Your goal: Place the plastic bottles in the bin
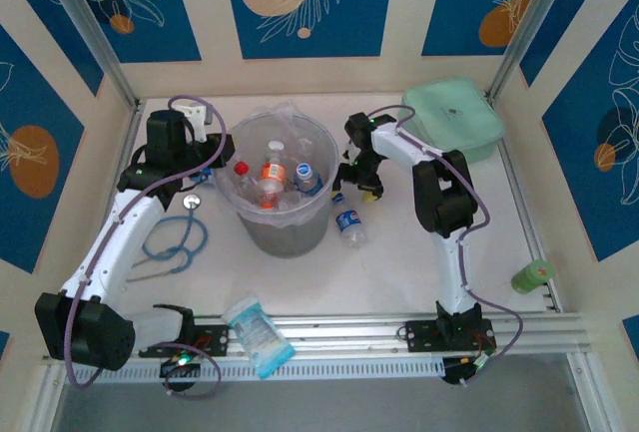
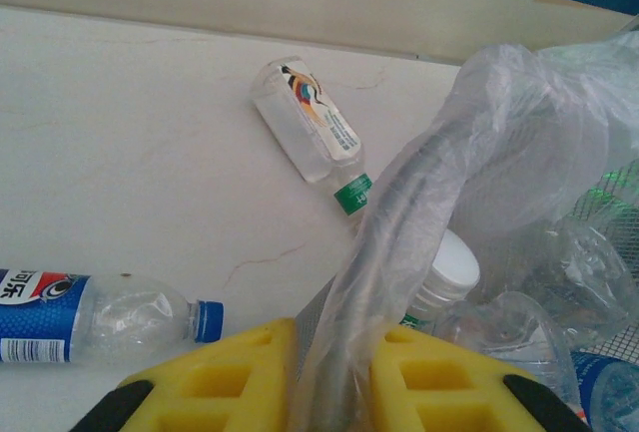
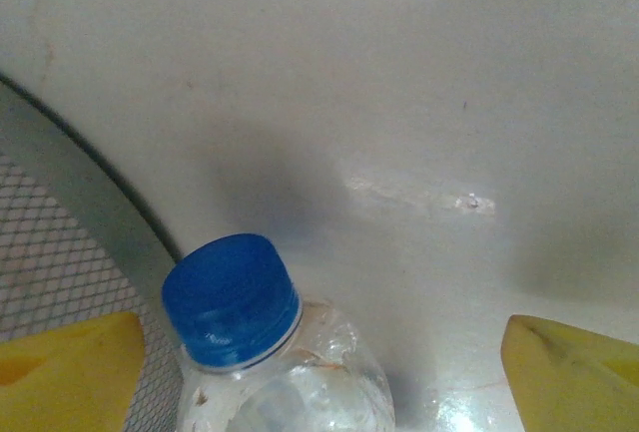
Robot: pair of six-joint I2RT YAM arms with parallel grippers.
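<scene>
One white table (image 1: 399,272) carries everything. At its middle stands the bin (image 1: 285,230), a round grey bucket lined with a clear bag, and a mint-green case (image 1: 454,118) sits at the far right corner.

The left gripper (image 1: 205,175) is at the bin's left rim. In the left wrist view its yellow fingers (image 2: 225,382) are clenched on that rim and the bag draped over it. The right gripper (image 1: 357,188) hangs just right of the bin, jaws spread wide and gripping nothing. In the right wrist view a blue-capped bottle (image 3: 232,297) lies between the parted fingers (image 3: 574,372), close to the bin's mesh wall.

A flat blue-and-white packet (image 1: 258,334) lies at the near edge.

Several plastic bottles (image 1: 272,178) already lie inside the bin. The blue-capped one (image 1: 349,222) lies on the table, touching or nearly touching the bin's right side. The left wrist view shows two more on the table beyond the bin: a green-capped bottle (image 2: 310,133) and a blue-labelled bottle (image 2: 90,317).
</scene>
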